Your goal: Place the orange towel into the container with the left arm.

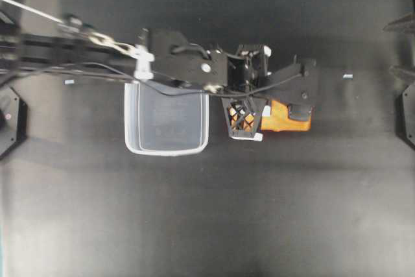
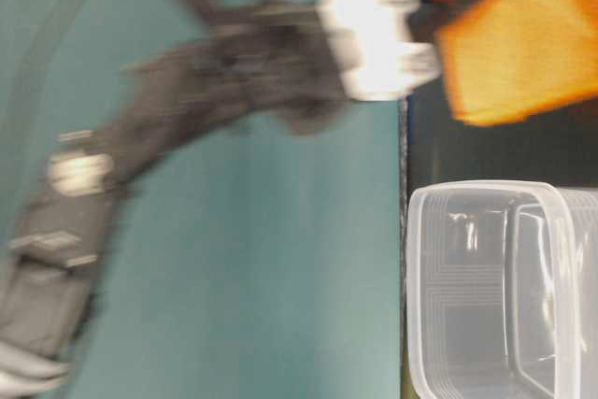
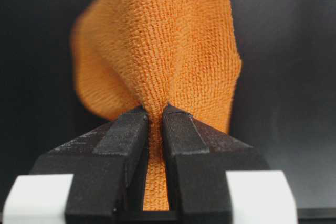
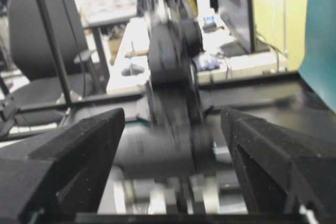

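A matte black desk (image 1: 207, 212) fills the overhead view, with a teal backdrop (image 2: 280, 259) behind it at table level. The left arm (image 1: 97, 50) stretches in from the left of the overhead view, long and black, with white clips and a trailing cable. Below it stands the container (image 1: 166, 121), a clear, thick-rimmed plastic tub with rounded corners, open and with nothing seen inside. Just beside it, toward the middle of the desk, the left claw (image 3: 155, 116) is pressed together on the orange towel (image 3: 163, 51), pinching a fold of the fuzzy, woven microfibre, which bunches and hangs from the black pads. The right claw (image 4: 173, 129) is spread wide and holds nothing.

The grasp looks done and the carry seems to be in hand. Next, the towel must travel sideways over the rim, then be let go; being soft and about as wide as the tub, it may drape on the edge.
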{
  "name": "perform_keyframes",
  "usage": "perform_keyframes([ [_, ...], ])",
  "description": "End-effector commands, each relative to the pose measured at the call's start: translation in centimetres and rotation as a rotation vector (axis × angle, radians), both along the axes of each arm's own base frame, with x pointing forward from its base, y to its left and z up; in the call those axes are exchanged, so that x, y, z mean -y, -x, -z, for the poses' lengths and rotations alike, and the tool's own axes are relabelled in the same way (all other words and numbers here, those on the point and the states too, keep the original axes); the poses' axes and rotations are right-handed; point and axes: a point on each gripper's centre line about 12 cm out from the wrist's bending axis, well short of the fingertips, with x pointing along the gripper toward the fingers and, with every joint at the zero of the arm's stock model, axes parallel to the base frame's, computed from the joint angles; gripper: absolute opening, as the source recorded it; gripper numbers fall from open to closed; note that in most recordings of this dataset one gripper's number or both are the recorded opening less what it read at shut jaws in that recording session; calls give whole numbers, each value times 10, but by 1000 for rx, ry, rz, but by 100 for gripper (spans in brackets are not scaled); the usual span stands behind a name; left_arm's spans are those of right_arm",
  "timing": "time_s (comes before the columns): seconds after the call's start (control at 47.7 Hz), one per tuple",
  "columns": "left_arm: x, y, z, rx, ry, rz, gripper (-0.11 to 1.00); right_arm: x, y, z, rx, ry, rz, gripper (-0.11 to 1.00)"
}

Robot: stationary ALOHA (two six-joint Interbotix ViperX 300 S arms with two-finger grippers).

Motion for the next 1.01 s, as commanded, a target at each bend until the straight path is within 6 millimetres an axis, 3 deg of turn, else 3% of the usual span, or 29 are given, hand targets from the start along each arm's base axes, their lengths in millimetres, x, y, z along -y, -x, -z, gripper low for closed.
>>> perform_keyframes([
  [0.0, 0, 19, -68, 69, -3, -3, 5, 0, 0, -7, 6, 0, 3, 72],
  [0.126, -3, 50, -108, 57, -5, -14, 5, 0, 1, -6, 2, 0, 3, 72],
  [0.273, -7, 91, -126, 11, -3, -26, 5, 0, 1, -5, -3, -2, 3, 72],
  [0.44, -11, 133, -109, -57, -2, -41, 5, 0, 0, -5, -5, -2, 3, 72],
  [0.65, -9, 163, -94, -50, 0, -38, 5, 0, 0, -4, -7, -5, 2, 72],
  [0.985, -9, 178, -86, -49, -2, -38, 5, 0, 0, -2, -10, -8, 2, 72],
])
